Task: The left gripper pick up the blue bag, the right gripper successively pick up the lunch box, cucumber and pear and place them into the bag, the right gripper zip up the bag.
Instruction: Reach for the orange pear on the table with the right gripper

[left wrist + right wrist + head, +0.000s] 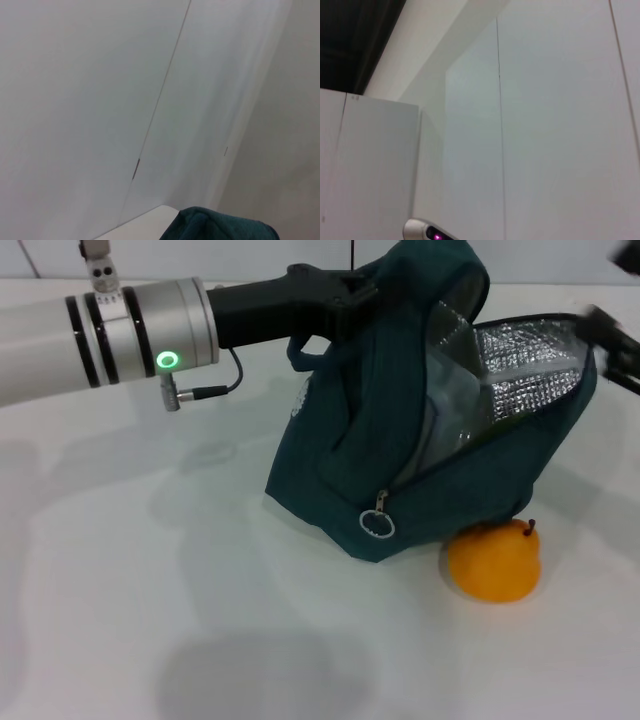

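Teal fabric of the blue bag [400, 455] hoisted at its upper edge by the left claw [352, 285], reaching in from the left on the silver arm with green light; fingers buried in the cloth, apparently pinching fabric or a handle there, exact grip hidden. Held this way so the mouth gapes toward the right, silvery lining [525, 365] exposed, base resting or dragging on the white worktop [150, 570]. Zipper run open, silver ring pull [377, 523] dangling low on the near side.

Orange-yellow pear [495, 560] on the worktop, touching and partly tucked under the bag's lower right edge, stem up; not yet inside. Lunch box and cucumber not visible outside the bag; possibly already in, interior contents not discernible.

Right claw [615, 340] only a dark blur at the right edge beside the bag's opening; spread wide. Wrist views: mostly wall, a corner of bag [220, 227] in the left one.

Likely next: fetching the pear.
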You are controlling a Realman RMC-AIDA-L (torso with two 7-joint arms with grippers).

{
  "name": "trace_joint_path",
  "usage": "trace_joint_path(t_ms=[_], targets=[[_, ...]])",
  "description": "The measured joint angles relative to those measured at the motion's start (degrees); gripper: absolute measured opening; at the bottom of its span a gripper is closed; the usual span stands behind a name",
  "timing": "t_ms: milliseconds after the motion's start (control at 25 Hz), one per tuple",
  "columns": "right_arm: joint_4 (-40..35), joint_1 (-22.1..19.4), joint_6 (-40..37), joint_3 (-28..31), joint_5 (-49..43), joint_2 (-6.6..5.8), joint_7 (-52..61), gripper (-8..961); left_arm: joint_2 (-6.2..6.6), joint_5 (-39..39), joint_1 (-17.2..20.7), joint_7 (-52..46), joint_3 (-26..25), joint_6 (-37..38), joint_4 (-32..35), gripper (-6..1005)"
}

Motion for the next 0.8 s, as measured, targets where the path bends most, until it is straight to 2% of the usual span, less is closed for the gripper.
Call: trace_joint_path(t_ms=[200, 320, 440, 600, 800], targets=[[-0.63, -6.56, 0.62, -0.29, -3.93, -1.50, -0.08, 843, 0.00, -0.02, 0.05, 0.11, 0.04, -0.26, 0.06, 55], [1.16, -8.29, 2.74, -0.18, -7.41, -1.14, -1.33, 841, -0.12, -0.22, 0.04, 0.43, -0.06, -1.13, 0.15, 55], [5.06, -8.31, 5.09, -0.70, -9.40, -0.09, -4.48, 836, -0.19, -0.41, -0.22, 1.25, -0.05, -2.07, -0.15, 54], [9.32, -7.36, 6.01, -1.91, -10.11, 0.14, -6.31, 818, -0.32, -1.44, -0.44, 2.47, 0.17, -4.10, -0.29, 54], [10.12, -7.12, 6.75, -5.27, -10.13, 0.27, -6.80, 796, -0.35, -2.44, -0.20, 2.71, 0.25, -4.72, -0.47, 55]])
